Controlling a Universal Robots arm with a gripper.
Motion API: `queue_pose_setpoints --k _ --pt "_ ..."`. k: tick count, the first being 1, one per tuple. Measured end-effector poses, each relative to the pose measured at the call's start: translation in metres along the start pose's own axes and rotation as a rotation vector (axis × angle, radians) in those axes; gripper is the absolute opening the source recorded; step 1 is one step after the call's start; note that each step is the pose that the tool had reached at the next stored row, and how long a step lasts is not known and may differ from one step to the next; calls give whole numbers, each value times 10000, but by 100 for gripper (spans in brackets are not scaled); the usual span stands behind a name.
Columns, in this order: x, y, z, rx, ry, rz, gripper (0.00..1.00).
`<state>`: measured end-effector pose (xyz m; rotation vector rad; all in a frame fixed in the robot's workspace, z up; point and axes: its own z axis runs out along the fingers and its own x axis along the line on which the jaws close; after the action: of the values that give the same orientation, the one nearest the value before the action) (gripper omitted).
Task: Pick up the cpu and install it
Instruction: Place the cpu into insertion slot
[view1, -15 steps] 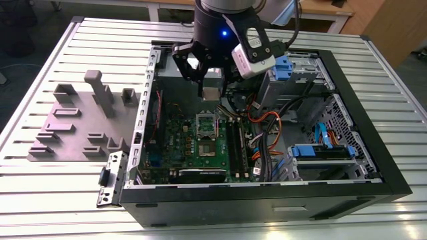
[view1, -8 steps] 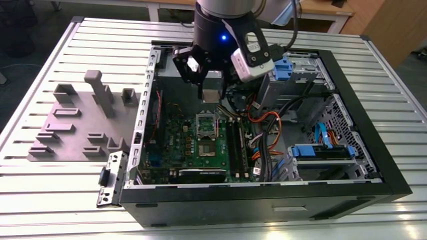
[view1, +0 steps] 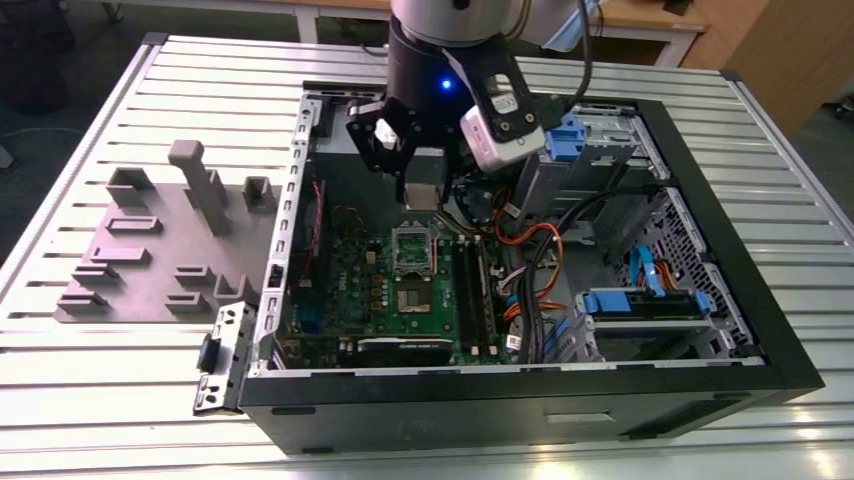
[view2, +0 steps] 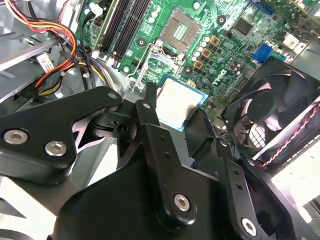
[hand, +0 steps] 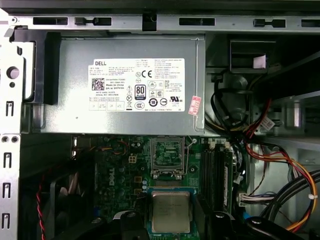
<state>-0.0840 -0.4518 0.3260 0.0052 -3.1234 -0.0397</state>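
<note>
The fingers (view2: 150, 122) were closed on two opposite edges of the cpu (view2: 176, 100) and held it flat in the air. It hung inside the open computer case (view1: 534, 400), over the green board (hand: 120, 175), well above the socket (hand: 167, 159) and not touching it.

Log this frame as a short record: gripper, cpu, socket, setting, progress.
gripper: gripper shut on the cpu, gripping two opposite edges
cpu: held in the air above the motherboard, metal top up, apart from the socket
socket: cpu socket uncovered, nothing seated in it
setting: open computer case lying on a slatted metal table
progress: cpu picked up, not installed
</note>
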Motion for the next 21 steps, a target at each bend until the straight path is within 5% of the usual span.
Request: queue_pose_setpoints --k 21 --pt "-1 -39 66 -1 1 0 47"
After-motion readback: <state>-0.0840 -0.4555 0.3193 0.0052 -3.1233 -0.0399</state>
